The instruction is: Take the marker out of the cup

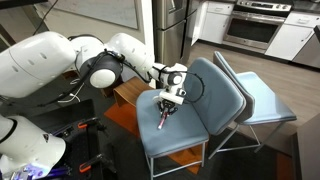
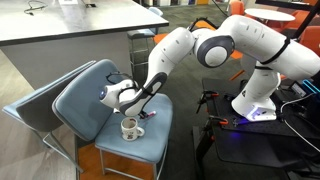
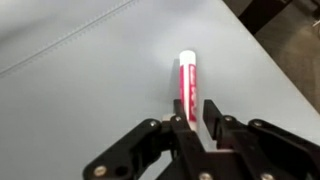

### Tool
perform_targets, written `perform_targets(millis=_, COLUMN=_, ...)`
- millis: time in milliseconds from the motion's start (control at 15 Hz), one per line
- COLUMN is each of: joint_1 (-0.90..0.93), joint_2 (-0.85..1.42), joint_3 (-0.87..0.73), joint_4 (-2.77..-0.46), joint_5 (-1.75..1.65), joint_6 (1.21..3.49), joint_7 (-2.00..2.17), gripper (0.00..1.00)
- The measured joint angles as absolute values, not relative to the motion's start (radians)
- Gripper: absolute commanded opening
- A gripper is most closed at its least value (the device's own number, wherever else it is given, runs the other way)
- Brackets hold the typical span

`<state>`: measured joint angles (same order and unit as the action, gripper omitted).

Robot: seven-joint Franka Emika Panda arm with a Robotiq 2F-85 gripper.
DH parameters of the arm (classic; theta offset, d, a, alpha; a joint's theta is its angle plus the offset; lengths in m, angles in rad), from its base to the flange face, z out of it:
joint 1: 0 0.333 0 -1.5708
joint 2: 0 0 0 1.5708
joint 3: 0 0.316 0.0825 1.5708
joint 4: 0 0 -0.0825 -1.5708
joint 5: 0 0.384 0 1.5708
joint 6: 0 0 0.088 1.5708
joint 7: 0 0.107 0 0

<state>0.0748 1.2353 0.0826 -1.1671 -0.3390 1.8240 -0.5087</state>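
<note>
In the wrist view, the black two-fingered pincer (image 3: 196, 118) is partly open around the lower end of a thin reddish-pink marker (image 3: 186, 80) with a white tip. The marker points away from the fingers (image 3: 213, 112) over the bare counter (image 3: 80, 60), a blue-grey padded chair seat with a stitched seam. Whether its far tip touches the counter I cannot tell. In an exterior view, a small whitish round cup (image 2: 130, 127) with a dark reddish mark stands upright near the middle of the counter, toward the front edge, just below the pincer. The marker is outside the cup. The white jointed arm (image 2: 200, 45) reaches in from beyond the counter's side edge.
</note>
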Motion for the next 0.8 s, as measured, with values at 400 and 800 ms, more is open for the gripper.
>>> perform_targets(millis=400, joint_1=0.085, joint_2=1.202, joint_3=0.091, joint_4=-1.133, joint_5=-0.329, joint_6=1.727, joint_7=-0.503, gripper=1.00)
perform_targets(millis=800, joint_1=0.069, joint_2=0.951, joint_3=0.138, joint_4=-1.313, joint_5=-0.262, joint_6=1.787, joint_7=-0.461, gripper=1.00)
